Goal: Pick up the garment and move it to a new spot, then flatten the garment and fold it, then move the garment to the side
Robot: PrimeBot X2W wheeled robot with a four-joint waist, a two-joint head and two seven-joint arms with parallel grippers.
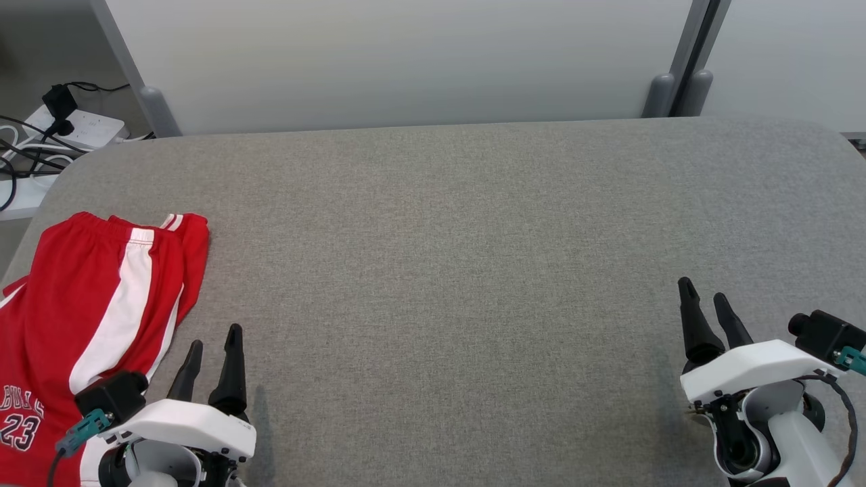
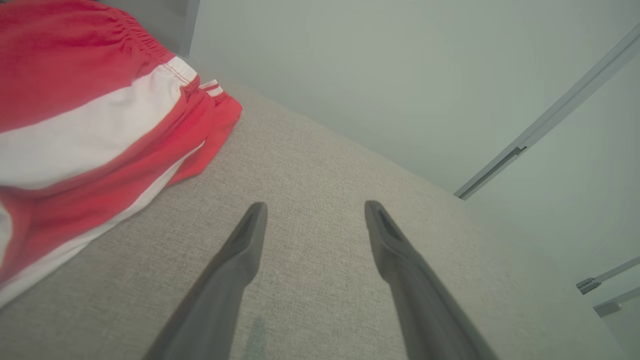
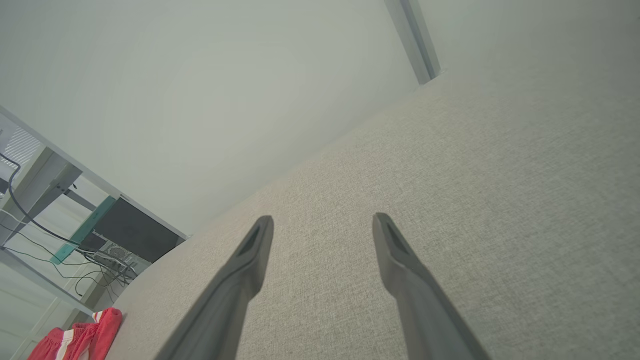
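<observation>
The garment (image 1: 95, 304) is a pair of red basketball shorts with a white side stripe and a "23" print, lying folded at the near left of the grey table (image 1: 460, 257). My left gripper (image 1: 215, 337) stands open just right of the shorts, apart from them, holding nothing. In the left wrist view the garment (image 2: 90, 115) lies to the left of the open left gripper (image 2: 315, 210). My right gripper (image 1: 703, 291) is open at the near right, far from the shorts. The right wrist view has the right gripper (image 3: 322, 222) over bare cloth and the garment (image 3: 80, 340) far off.
A pale partition wall (image 1: 406, 61) runs along the table's far edge. A power strip with black cables (image 1: 61, 128) lies on the floor beyond the table's left corner. A desk frame and computer (image 3: 115, 235) stand past the left end.
</observation>
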